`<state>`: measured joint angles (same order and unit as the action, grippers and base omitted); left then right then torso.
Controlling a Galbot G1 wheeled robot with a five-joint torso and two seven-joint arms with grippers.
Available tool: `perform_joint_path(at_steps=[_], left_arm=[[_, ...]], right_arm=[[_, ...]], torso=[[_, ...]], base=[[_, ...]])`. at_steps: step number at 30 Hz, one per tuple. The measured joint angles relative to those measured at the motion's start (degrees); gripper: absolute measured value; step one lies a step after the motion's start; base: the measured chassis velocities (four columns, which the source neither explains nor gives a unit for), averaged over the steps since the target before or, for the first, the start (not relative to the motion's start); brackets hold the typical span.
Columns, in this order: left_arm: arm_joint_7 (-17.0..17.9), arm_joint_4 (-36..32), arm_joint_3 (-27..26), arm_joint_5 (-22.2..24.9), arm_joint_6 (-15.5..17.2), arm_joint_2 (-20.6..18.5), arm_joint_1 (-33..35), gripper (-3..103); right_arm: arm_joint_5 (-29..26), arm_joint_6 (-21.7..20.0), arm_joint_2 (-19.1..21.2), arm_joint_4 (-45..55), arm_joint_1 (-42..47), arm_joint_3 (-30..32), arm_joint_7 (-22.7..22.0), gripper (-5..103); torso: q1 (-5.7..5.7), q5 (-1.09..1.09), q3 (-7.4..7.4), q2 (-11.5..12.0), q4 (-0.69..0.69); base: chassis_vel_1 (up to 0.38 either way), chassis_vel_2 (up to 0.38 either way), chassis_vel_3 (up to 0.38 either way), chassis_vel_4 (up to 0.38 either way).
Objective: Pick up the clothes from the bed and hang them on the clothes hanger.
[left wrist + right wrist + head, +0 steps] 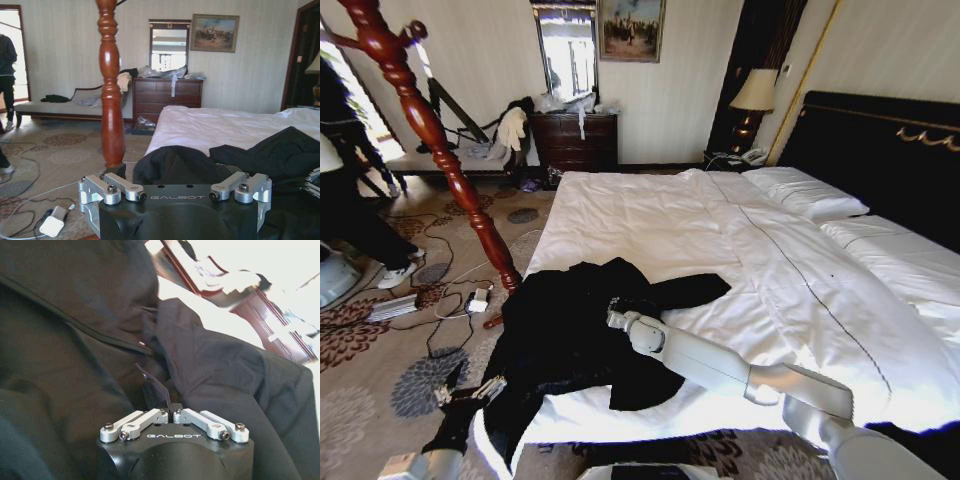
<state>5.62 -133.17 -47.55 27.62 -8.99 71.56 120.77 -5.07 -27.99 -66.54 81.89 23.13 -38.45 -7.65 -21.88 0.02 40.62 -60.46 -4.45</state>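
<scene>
The right gripper (172,407) is down on the black jacket (582,335) near the foot corner of the bed (650,215), and in the right wrist view its fingers are drawn together on a thin fold of the dark cloth that stands up between them. In the head view the right arm (720,365) reaches in from the lower right, its white forearm lying across the sheet, with the gripper end (617,312) resting on the middle of the jacket. The jacket is spread limp over that corner of the bed, one sleeve stretched out toward the pillows and its lower part hanging over the side toward the carpet. The left gripper (480,388) is low at the side of the bed, just beside the hanging part of the jacket; in the left wrist view its linkages (112,189) are swung wide, but I cannot tell for sure whether its fingers are apart or touching the cloth. That same view looks across the dark fabric (175,165) and the white sheet toward the far wall. A tall turned red-brown wooden post (430,130) stands on the carpet near the foot of the bed, to the left of the jacket, with cables and a small white box (478,300) on the floor around its base. A dark wooden dresser (575,140) stands against the far wall.
</scene>
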Motion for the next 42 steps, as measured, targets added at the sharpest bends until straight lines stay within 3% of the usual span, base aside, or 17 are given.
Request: perform_joint_path(at_steps=[4, 7, 8, 10, 13, 15, 18, 21, 23, 26, 28, 29, 32, 35, 37, 40, 42], left_arm=[[1.9, -3.2, 0.2, -1.9, 2.5, -1.9, -0.8, 100], [4.5, -5.4, 1.0, -2.9, 6.2, -4.4, -2.7, 100], [6.9, -5.7, 2.4, -3.8, 9.4, -6.7, -5.0, 100], [7.5, -5.7, 2.8, -4.0, 10.2, -7.3, -5.6, 100], [11.4, -4.8, 6.8, -3.2, 14.3, -12.5, -10.2, 100], [12.0, -4.8, 7.8, -2.8, 15.1, -13.7, -11.0, 100], [15.9, -3.3, 12.7, -0.2, 19.3, -20.8, -16.6, 100], [17.0, -2.4, 14.6, 2.1, 20.5, -23.7, -20.1, 100], [19.0, -0.8, 18.6, 7.6, 22.3, -28.8, -27.9, 99], [20.7, 0.7, 21.8, 11.3, 23.6, -31.3, -33.1, 99], [23.4, 4.4, 27.9, 16.9, 25.5, -33.9, -42.5, 99], [23.4, 4.4, 27.9, 16.9, 25.5, -33.9, -42.5, 99], [24.4, 12.0, 40.0, 20.3, 26.6, -34.9, -58.0, 99], [24.4, 15.3, 45.5, 20.3, 27.0, -34.5, -64.1, 99], [24.6, 19.1, 52.6, 18.9, 27.6, -32.9, -71.4, 99], [25.7, 21.3, 57.5, 18.4, 28.8, -31.2, -75.5, 99], [28.9, 23.6, 62.9, 17.9, 31.3, -28.7, -78.9, 98]], right_arm=[[-2.7, -0.2, 1.8, 1.6, 1.3, 3.4, -0.5, 0], [-5.4, 0.4, 1.4, 2.0, 3.1, 8.7, -0.5, 0], [-8.6, 1.9, 1.0, 1.8, 4.4, 12.6, -0.4, 0], [-9.6, 2.2, 1.0, 1.9, 4.6, 13.4, -0.4, 0], [-18.2, 2.9, 3.0, 4.4, 6.1, 17.4, -0.7, 0], [-19.5, 2.9, 3.4, 5.1, 6.3, 17.9, -0.9, 0], [-26.5, 2.3, 4.6, 8.9, 7.1, 20.9, -2.6, 0], [-28.1, 2.2, 5.0, 9.8, 7.3, 21.6, -2.9, 0], [-30.7, 2.3, 5.8, 10.9, 7.5, 22.6, -3.1, 0], [-32.2, 2.4, 6.0, 11.1, 7.6, 23.0, -3.4, 0], [-34.0, 2.4, 6.2, 11.4, 7.8, 23.5, -4.0, 0], [-34.0, 2.4, 6.2, 11.4, 7.8, 23.5, -4.0, 0], [-35.7, 2.3, 6.3, 11.9, 8.1, 23.9, -4.8, 0], [-36.0, 2.2, 6.3, 11.9, 8.1, 24.0, -4.9, 0], [-36.2, 2.2, 6.3, 11.4, 8.1, 24.1, -5.0, 0], [-37.1, 2.2, 6.5, 11.2, 7.9, 24.6, -5.2, 0], [-39.2, 2.0, 7.2, 11.2, 7.9, 25.3, -5.7, 0]], torso=[[0.0, -0.03, 0.0, 0.0, -0.03], [0.0, 0.0, 0.0, 0.0, -0.01], [0.0, -0.01, 0.0, 0.0, 0.01], [0.0, -0.02, 0.0, 0.0, 0.0], [0.0, -0.02, 0.0, 0.0, -0.04], [0.0, -0.02, 0.0, 0.0, -0.04], [0.0, -0.02, 0.0, 0.0, 0.01], [0.0, -0.04, 0.0, 0.0, 0.01], [-0.01, -0.02, 0.0, 0.0, -0.05], [0.0, -0.01, 0.0, 0.0, -0.03], [-0.01, -0.02, 0.0, 0.0, 0.01], [-0.01, -0.02, 0.0, 0.0, 0.01], [-0.01, -0.02, 0.01, 0.0, -0.04], [-0.01, 0.0, 0.01, 0.0, -0.01], [-0.01, -0.01, 0.01, 0.0, 0.0], [-0.01, 0.0, 0.0, 0.0, -0.01], [-0.02, -0.01, 0.01, 0.0, -0.03]], base=[[0.0, 0.0, 0.0, 0.0], [0.0, 0.0, 0.0, 0.0], [0.0, 0.0, 0.0, 0.0], [0.0, 0.0, 0.0, 0.0], [0.0, 0.0, 0.0, 0.0], [0.0, 0.0, 0.0, 0.0], [0.0, 0.0, 0.0, 0.0], [0.0, 0.0, 0.0, 0.0], [0.0, 0.0, 0.0, 0.0], [0.0, 0.0, 0.0, 0.0], [0.0, 0.0, 0.0, 0.0], [0.0, 0.0, 0.0, 0.0], [0.0, 0.0, 0.0, 0.0], [0.0, 0.0, 0.0, 0.0], [0.0, 0.0, 0.0, 0.0], [0.0, 0.0, 0.0, 0.0], [0.0, 0.0, 0.0, 0.0]])
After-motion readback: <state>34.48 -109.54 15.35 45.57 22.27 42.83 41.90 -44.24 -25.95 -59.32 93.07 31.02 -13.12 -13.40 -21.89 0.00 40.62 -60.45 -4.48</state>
